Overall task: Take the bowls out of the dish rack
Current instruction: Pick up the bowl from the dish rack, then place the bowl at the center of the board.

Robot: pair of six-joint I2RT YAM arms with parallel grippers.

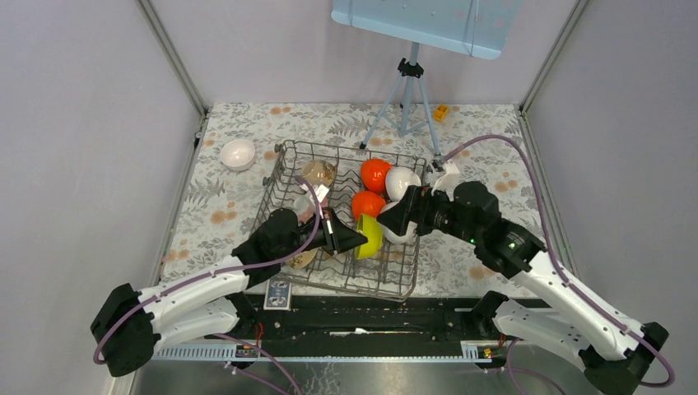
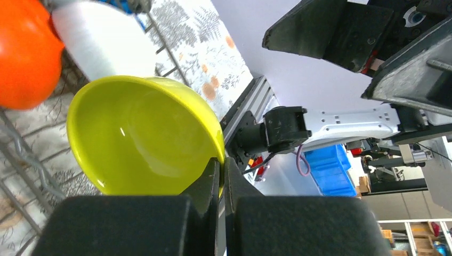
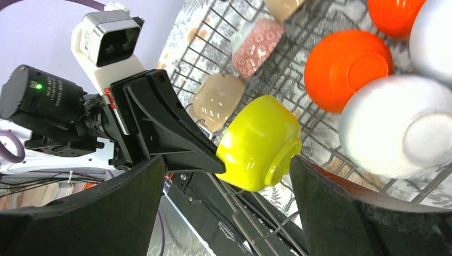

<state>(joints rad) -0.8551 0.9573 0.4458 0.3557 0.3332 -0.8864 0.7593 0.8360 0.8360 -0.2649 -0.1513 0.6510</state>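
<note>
Over the near right part of the large grey wire dish rack [image 1: 354, 148], the left gripper [image 2: 221, 165] is clamped tight on the rim of the glossy lime-yellow bowl [image 2: 144, 133]. Its 2 black fingers pinch just 1 spot of the edge, so the bowl hangs tipped on its side, mouth toward the left arm. Whether its foot touches the wires I cannot tell. From the right, the right gripper [image 1: 388, 218] stands spread wide, grasping nothing, its 2 fingers flanking the bowl without touching it. Just beyond sit 2 glossy orange-red bowls [image 1: 367, 204] and 2 upturned white bowls [image 1: 402, 183], all in the rack. 1 more white bowl [image 1: 239, 154] stands on the floral tablecloth [image 1: 477, 148] near the far left corner.

The worry is that thin pinch: on a slick rim the bowl could swivel or slip and drop onto the tines, knocking the nearer orange one. The right fingers are close enough that a careless move could clip the bowl and lever it loose, and the 2 wrists could bump.
</note>
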